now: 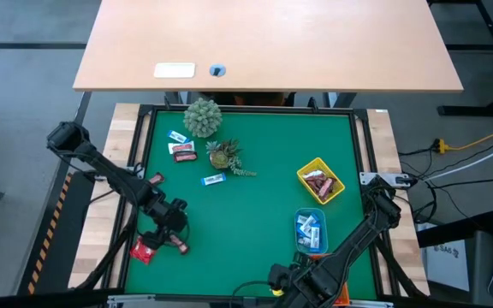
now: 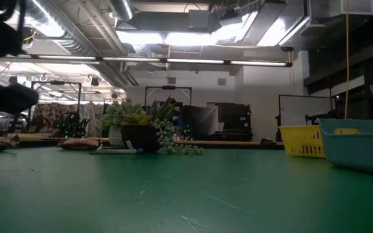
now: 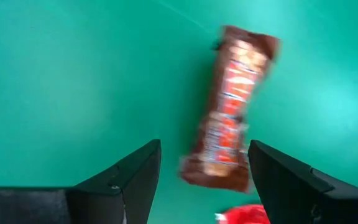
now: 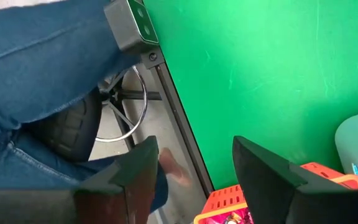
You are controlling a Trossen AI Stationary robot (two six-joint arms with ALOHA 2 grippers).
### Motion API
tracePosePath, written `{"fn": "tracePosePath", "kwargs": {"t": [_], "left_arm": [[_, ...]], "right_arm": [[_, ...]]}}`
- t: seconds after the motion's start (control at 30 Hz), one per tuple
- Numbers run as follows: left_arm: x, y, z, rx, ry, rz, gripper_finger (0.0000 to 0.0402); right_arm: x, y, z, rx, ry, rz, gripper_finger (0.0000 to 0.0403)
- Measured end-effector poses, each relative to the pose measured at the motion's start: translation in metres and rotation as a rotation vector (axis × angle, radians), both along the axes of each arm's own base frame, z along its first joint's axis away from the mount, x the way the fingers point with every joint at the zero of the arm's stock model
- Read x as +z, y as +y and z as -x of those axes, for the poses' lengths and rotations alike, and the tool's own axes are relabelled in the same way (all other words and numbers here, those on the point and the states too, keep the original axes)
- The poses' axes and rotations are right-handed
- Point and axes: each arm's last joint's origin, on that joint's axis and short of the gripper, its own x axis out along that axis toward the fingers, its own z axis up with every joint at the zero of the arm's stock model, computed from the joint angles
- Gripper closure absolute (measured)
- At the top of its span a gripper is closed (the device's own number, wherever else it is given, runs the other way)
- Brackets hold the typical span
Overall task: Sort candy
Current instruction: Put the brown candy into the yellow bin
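Note:
A dark brown mini bar (image 3: 229, 118) lies flat on the green mat near the table's near-left corner, with a shiny red packet (image 3: 246, 215) beside it. My left gripper (image 3: 204, 155) hovers open above the bar, a finger on either side, touching nothing. In the high view the left gripper (image 1: 169, 233) stands by the bar (image 1: 178, 246) and the red packet (image 1: 142, 251). More sweets (image 1: 181, 151) lie near the far-left plants, plus a blue-and-white one (image 1: 214, 180). My right gripper (image 4: 194, 146) waits open over the table's near edge (image 1: 276, 278).
Two small green plants (image 1: 202, 117) (image 1: 222, 154) stand at the far left-centre. A yellow tray (image 1: 320, 181) holds brown bars, a blue tray (image 1: 311, 231) blue-and-white sweets, and an orange tray (image 4: 229, 199) sits at the near edge. A person's jeans-clad leg (image 4: 36, 74) is beside the near edge.

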Motion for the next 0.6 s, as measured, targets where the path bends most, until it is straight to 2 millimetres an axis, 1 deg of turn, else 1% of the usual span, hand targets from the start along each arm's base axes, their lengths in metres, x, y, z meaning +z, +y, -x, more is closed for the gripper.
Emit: {"fn": "tracePosePath", "kwargs": {"t": [0.17,0.33,0.6], "left_arm": [[0.0,-0.01,0.007,-0.013,0.015,0.015,0.0166],[-0.001,-0.016,0.011,-0.022,-0.03,-0.05,0.0166],[-0.015,-0.027,0.012,-0.059,-0.008,-0.127,0.0166]], "right_arm": [[0.0,0.0,0.0,0.026,-0.005,0.006,0.0196],[0.0,0.0,0.0,0.1,-0.019,0.021,0.0196],[0.0,0.0,0.0,0.118,-0.026,0.029,0.0196]]}}
